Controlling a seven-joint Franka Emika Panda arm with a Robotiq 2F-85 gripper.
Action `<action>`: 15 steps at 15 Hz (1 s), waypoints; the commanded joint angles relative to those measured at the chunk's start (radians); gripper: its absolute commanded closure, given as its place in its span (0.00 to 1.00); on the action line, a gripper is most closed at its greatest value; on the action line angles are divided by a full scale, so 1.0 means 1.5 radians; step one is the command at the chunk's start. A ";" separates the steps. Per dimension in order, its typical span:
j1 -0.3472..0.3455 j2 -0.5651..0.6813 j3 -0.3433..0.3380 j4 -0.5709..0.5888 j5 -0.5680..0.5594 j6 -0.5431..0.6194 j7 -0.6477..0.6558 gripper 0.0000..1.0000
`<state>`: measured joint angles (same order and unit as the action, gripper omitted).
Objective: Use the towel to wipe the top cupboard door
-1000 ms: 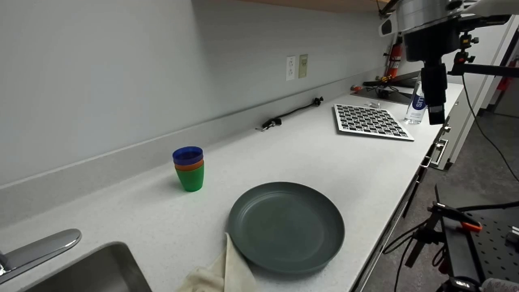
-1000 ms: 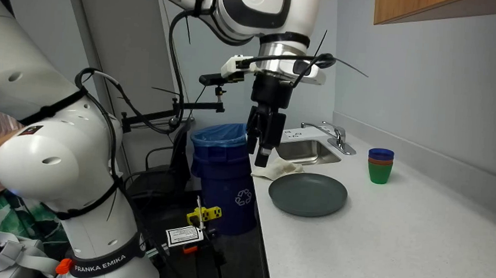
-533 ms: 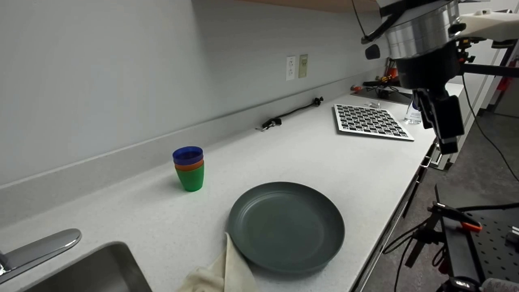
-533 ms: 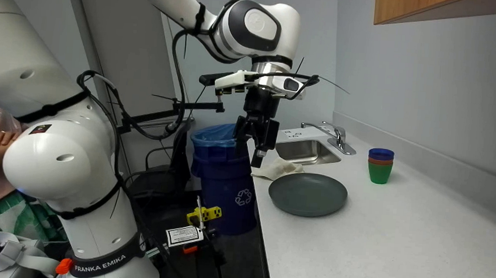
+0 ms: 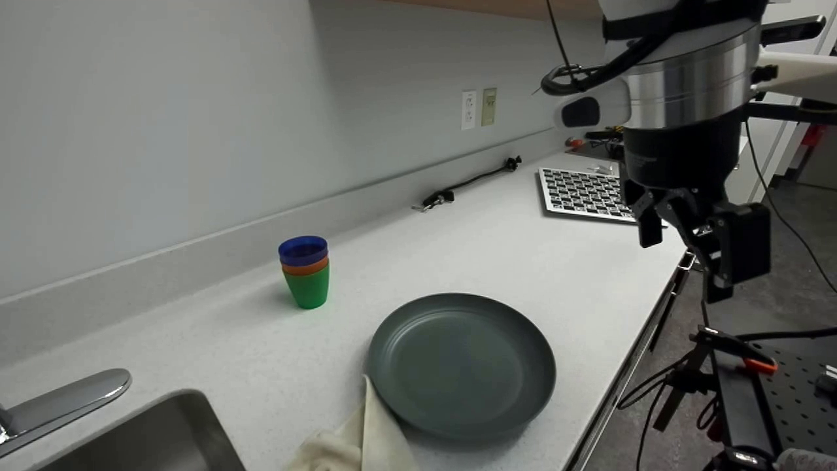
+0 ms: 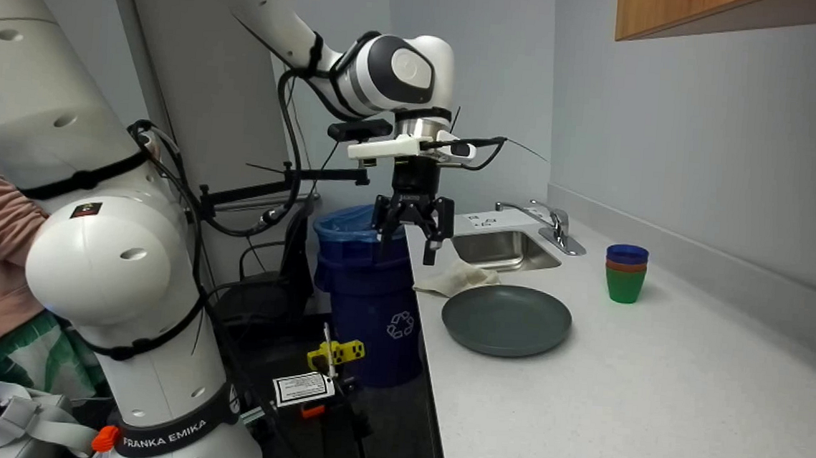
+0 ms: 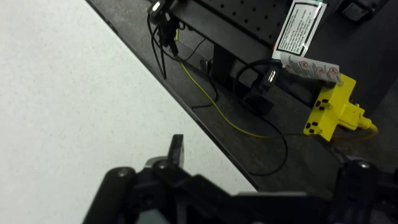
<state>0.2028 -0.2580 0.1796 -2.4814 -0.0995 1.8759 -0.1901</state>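
Observation:
A cream towel (image 5: 356, 438) lies crumpled on the counter, one corner at the rim of the dark plate; it also shows behind the plate in an exterior view (image 6: 456, 280). My gripper (image 5: 684, 265) points down with its fingers spread, empty, above the counter's front edge. In an exterior view my gripper (image 6: 406, 249) is left of the towel and above it. In the wrist view the open gripper (image 7: 253, 147) spans the counter edge; the towel is out of that view. The wooden cupboard (image 6: 681, 15) shows only its lower part at the top; its underside (image 5: 497, 6) also shows.
A dark green plate (image 5: 461, 366) and stacked cups (image 5: 305, 288) stand on the counter. A sink (image 6: 503, 251) with a faucet (image 6: 559, 229) is beyond the towel. A checkered board (image 5: 585, 194) lies farther along. A blue bin (image 6: 375, 291) stands beside the counter; a person is behind the arm.
The arm has lowered, turned at the wrist, and moved closer to the sink end. The fingers now show spread wide. Towel, plate and cups have not moved.

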 commanded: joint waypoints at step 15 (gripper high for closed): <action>0.043 0.045 0.027 0.019 -0.015 0.142 -0.051 0.00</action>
<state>0.2679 -0.2453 0.2249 -2.4792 -0.1229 2.0556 -0.2569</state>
